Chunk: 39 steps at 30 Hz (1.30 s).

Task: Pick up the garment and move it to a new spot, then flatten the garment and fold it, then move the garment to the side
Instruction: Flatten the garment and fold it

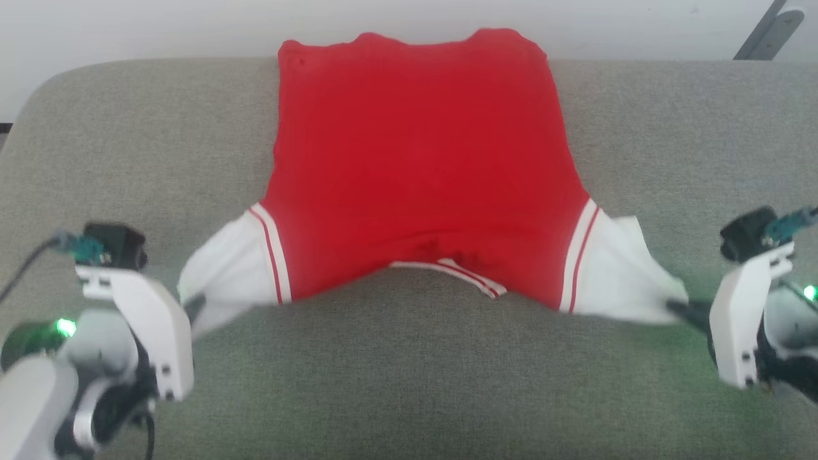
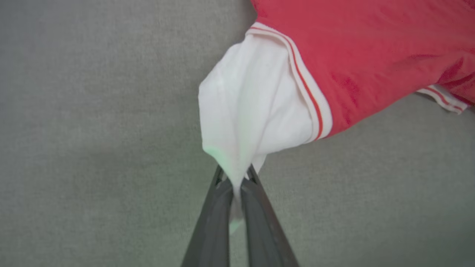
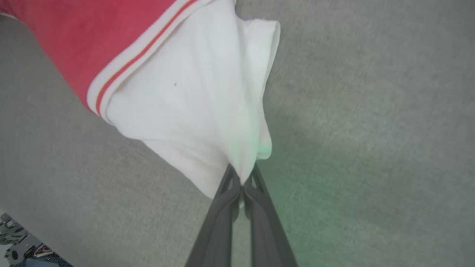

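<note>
Left gripper (image 2: pixel 233 178): fingers (image 2: pixel 215 222) pinched tight together on the tip of a white sleeve, cloth bunched to a point between them. Right gripper (image 3: pixel 242 178): the same, fingers (image 3: pixel 267 230) clamped on the other white sleeve's edge. Both are holding cloth, with no gap to speak of.

From the head camera, the left gripper (image 1: pixel 195 306) sits at 8 o'clock and the right gripper (image 1: pixel 677 306) at 4 o'clock, well apart, with the garment (image 1: pixel 415 160) strung between them. Its red body lies on the grey table (image 1: pixel 96 128) from centre up to 12 o'clock. The hem runs right to the far edge, the striped collar (image 1: pixel 454 271) is at the 6 o'clock side, and both sleeves are drawn out sideways.

This looks like the flattening step: the shirt is spread by its sleeves and the body is mostly smooth. The near edge bows upward at the collar and the sleeves are puckered where they're gripped.

Next, I'd say, comes an even outward and slightly nearward pull to take out that bow. Then both sleeves go down flat on the table before anything lets go. An uneven tug would skew the body, and the fold can't start until it lies square.
</note>
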Available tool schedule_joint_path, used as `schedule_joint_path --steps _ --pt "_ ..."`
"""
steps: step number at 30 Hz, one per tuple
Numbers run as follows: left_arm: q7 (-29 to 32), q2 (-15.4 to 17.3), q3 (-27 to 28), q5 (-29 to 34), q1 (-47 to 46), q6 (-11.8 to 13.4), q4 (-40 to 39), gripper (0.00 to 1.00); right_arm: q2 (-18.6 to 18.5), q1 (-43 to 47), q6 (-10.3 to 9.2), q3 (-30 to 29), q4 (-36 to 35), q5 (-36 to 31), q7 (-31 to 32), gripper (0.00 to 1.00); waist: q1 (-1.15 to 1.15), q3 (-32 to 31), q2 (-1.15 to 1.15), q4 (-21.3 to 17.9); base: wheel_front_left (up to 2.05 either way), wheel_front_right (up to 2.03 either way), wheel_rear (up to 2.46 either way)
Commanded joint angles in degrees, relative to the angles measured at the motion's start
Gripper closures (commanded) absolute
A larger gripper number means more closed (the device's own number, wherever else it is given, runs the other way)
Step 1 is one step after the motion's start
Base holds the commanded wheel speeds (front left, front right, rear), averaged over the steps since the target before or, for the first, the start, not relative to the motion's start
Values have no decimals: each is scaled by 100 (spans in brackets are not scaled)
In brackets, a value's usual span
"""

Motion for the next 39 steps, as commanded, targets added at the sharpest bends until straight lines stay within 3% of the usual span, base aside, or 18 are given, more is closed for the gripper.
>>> schedule_joint_path --steps 1,7,15,21,26,27,28,30,34,39 --pt "158 121 40 -67 349 223 -400 100 -48 301 -7 -121 -247 76 277 100 0 7 0 -10 0 0 0" --pt "515 500 245 -146 1337 953 -1555 100 -159 1196 -8 -715 -1106 195 1196 100 0 31 0 -33 0 0 0" --pt "618 719 374 -197 2211 1418 -2175 100 -9 2172 -8 -1526 -1919 153 2163 100 0 63 0 -7 0 0 0" --pt "339 516 335 -244 2537 1387 -2110 100 438 2676 -8 -1884 -2278 -301 2433 100 0 103 0 47 0 0 0" --pt "5 277 232 -151 2337 1183 -1778 100 809 2586 -8 -1746 -1971 -970 1953 100 0 173 0 109 0 0 0" --pt "-120 166 190 -118 2233 1104 -1643 100 917 2485 -10 -1656 -1708 -1225 1704 83 0 217 0 122 0 0 0" --pt "-178 105 150 -115 2161 1048 -1592 100 997 2417 -10 -1612 -1559 -1326 1576 50 0 245 0 130 0 0 0" --pt "-246 -1 81 -97 2056 961 -1480 100 1038 2301 -11 -1480 -1290 -1506 1403 0 0 287 0 144 0 0 0" --pt "-378 -179 9 -71 1825 859 -1308 100 1116 2084 -31 -1408 -1018 -1554 1205 0 0 349 0 149 0 0 0" --pt "-552 -333 -45 -17 1690 767 -1188 100 963 1820 -29 -1738 -1462 -1577 1121 0 0 395 0 149 0 0 0"
